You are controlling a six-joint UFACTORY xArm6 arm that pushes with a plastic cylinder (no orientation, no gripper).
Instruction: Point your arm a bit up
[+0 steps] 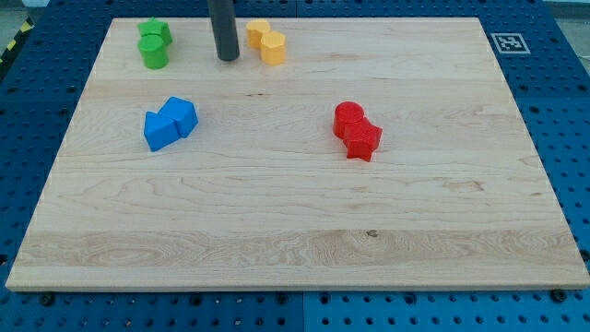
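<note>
My dark rod comes down from the view's top, and my tip (227, 57) rests on the wooden board (295, 231) near its top edge. The tip sits between two green blocks (154, 43) to its left and two yellow blocks (265, 41) just to its right, touching neither. Two blue blocks (170, 123) lie below and left of the tip. A red cylinder and a red star-like block (357, 131) lie touching each other at the view's centre right, far from the tip.
The board lies on a blue pegboard table (562, 111). A black-and-white marker tag (509, 42) sits at the board's top right corner.
</note>
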